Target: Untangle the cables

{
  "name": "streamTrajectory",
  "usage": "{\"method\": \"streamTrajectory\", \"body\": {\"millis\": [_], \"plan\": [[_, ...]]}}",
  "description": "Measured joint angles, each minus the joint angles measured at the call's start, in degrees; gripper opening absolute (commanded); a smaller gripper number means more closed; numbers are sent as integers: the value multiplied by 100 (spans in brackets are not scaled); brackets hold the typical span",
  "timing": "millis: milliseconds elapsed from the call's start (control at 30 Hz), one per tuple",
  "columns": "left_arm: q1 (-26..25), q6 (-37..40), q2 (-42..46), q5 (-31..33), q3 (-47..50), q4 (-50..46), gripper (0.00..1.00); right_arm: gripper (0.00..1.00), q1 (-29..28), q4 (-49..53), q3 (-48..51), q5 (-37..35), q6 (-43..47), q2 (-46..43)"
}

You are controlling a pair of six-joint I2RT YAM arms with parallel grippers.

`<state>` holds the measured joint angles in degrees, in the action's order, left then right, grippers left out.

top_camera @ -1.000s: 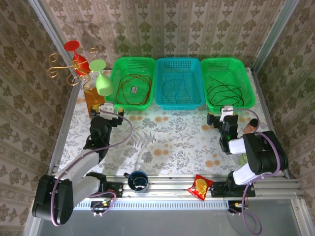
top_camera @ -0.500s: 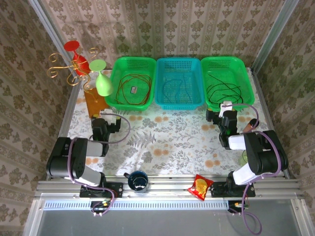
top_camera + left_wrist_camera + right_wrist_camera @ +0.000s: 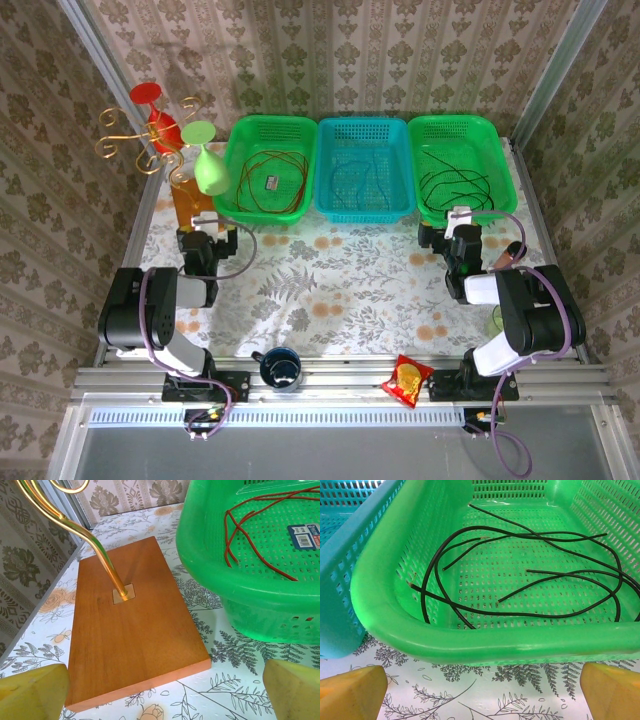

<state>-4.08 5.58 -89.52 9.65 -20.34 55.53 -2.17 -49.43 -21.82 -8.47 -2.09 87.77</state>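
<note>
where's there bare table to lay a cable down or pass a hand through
The widest bare patch of table lies between the left hand and right hand, with the baskets behind and the mug and snack packet in front. Crowded: the far left corner, where only a narrow gap parts the stand from the green basket.

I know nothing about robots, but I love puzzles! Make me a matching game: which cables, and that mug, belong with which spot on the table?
Things:
1. red cables
2. dark blue cables
3. black cables
4. blue mug

Places:
A. right green basket
B. near edge of the table, between the two arm bases
C. left green basket
D. turquoise middle basket

Pairs: 1-C, 2-D, 3-A, 4-B
</note>
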Motion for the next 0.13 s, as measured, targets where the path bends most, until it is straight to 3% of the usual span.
{"method": "streamTrajectory", "body": {"millis": [133], "plan": [[0,-2,0,0,0,2,100,100,7,0,0,0,0,0]]}}
